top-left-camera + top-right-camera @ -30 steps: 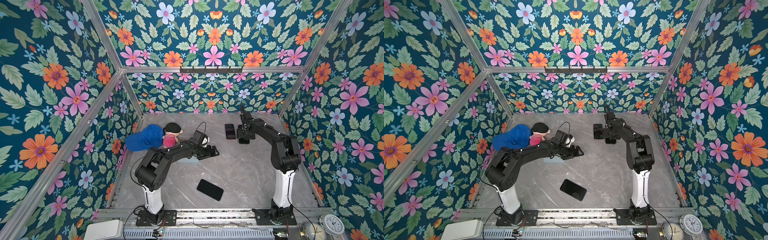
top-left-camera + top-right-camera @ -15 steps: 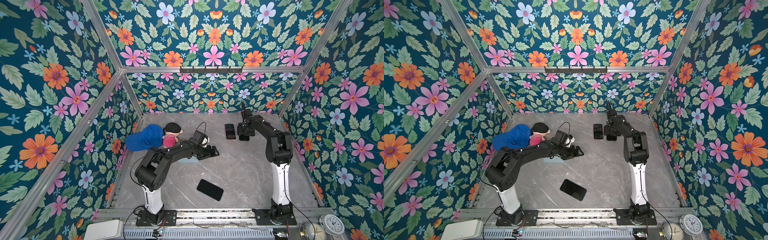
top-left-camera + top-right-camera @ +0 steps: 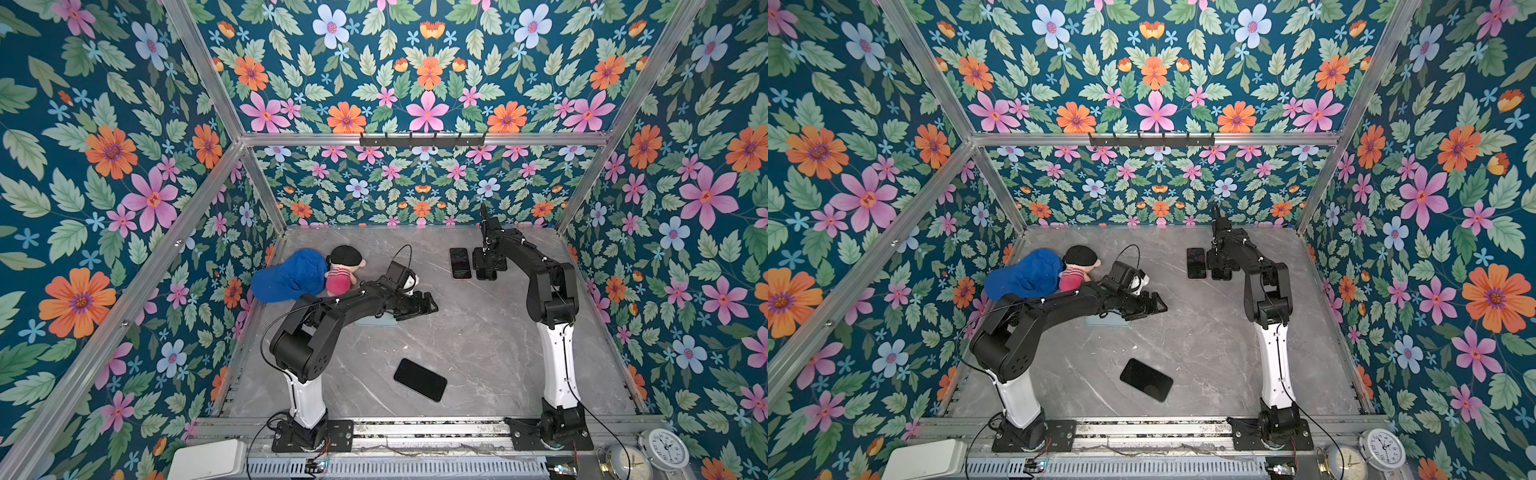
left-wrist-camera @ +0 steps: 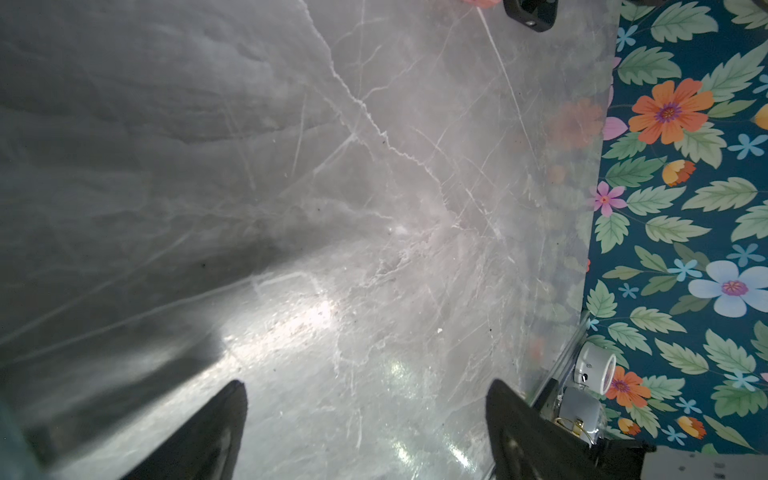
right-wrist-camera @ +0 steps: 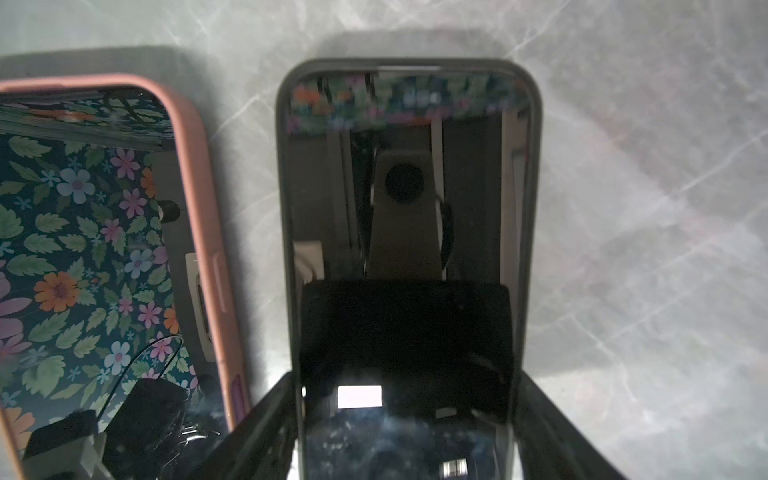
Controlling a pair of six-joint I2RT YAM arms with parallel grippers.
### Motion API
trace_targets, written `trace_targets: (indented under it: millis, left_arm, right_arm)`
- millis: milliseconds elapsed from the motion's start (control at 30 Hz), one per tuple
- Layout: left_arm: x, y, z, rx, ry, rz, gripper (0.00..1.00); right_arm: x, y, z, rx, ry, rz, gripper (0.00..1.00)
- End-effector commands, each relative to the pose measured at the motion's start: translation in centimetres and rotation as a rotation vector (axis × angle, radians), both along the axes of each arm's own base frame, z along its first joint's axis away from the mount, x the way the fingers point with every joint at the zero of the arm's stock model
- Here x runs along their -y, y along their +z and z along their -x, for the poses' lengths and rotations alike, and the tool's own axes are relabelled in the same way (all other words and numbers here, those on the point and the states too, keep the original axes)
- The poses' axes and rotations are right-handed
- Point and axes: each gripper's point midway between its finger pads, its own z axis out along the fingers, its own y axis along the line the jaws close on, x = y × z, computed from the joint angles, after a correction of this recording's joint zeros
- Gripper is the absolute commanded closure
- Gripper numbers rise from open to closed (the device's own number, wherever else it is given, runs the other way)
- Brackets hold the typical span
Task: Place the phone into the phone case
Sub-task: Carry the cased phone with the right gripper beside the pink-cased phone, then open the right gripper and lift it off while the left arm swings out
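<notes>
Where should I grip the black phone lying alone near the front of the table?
Take the black phone across its two long edges near mid-length, coming straight down. It lies flat on the table, so only its thin sides offer a hold; it sits diagonally, so the wrist likely needs turning to square the jaws.

2 high views share the table [image 3: 478,332]; wrists close, seemingly downward.

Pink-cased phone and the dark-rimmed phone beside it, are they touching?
Apart. The right wrist view shows a strip of bare marble table between the pink-cased phone and the dark-rimmed phone along their facing edges.
</notes>
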Motion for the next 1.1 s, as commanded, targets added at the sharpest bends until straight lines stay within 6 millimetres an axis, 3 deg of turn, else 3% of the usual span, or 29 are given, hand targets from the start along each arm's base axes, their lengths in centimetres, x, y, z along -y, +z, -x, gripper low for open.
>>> trace_targets:
  millis: [0,333,667,867,1067]
  left_arm:
    - [0.1,0.4,0.0,0.018,-0.012,0.011,0.08]
    - [-0.2,1.2,0.5,0.025,-0.004,0.024,0.07]
    - [-1.7,2.5,1.3,0.063,0.017,-0.004,0.07]
    - [-3.6,2.5,2.2,0.064,0.048,-0.023,0.07]
    - [-6.2,3.0,3.2,0.069,0.100,-0.047,0.06]
  right_arm:
    - [0.3,0.0,0.0,-0.003,0.019,0.029,0.25]
    - [0.2,2.2,0.5,0.037,0.025,0.023,0.16]
    - [-1.3,4.2,3.2,0.065,0.046,-0.008,0.13]
    - [-3.3,5.0,8.0,0.039,0.073,-0.029,0.15]
    - [-8.5,4.6,14.7,0.004,0.206,-0.066,0.17]
